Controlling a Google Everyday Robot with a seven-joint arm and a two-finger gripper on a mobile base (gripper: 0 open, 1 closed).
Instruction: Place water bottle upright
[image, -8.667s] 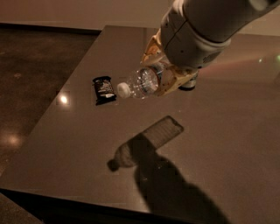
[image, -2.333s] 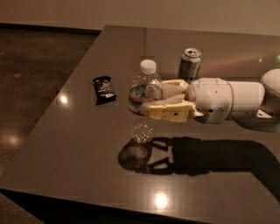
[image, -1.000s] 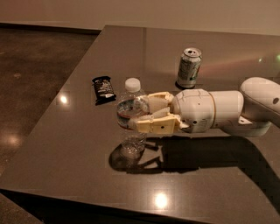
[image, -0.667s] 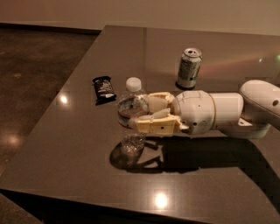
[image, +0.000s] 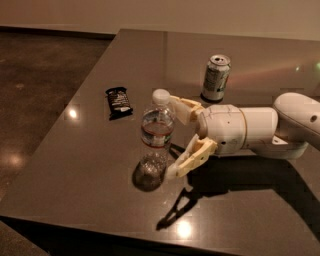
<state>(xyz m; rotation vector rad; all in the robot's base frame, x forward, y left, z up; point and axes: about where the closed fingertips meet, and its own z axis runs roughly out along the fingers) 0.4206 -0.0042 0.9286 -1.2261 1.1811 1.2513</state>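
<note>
The water bottle (image: 156, 135) stands upright on the dark table (image: 240, 210), clear and ribbed, with a white cap and a pale label band edged red. My gripper (image: 175, 136) is just to the right of it, reaching in from the right at bottle height. It is open: one cream finger (image: 186, 107) sits behind the bottle's neck and the other finger (image: 192, 157) lies in front near its base. Neither finger presses on the bottle.
A green-and-white drink can (image: 216, 78) stands upright behind my arm. A black snack packet (image: 118, 102) lies flat to the left of the bottle. The table's left edge and front edge are close by, with the floor beyond.
The fingers have spread apart and let go of the bottle, which now stands on the table by itself. The arm is still to the right of the bottle.
</note>
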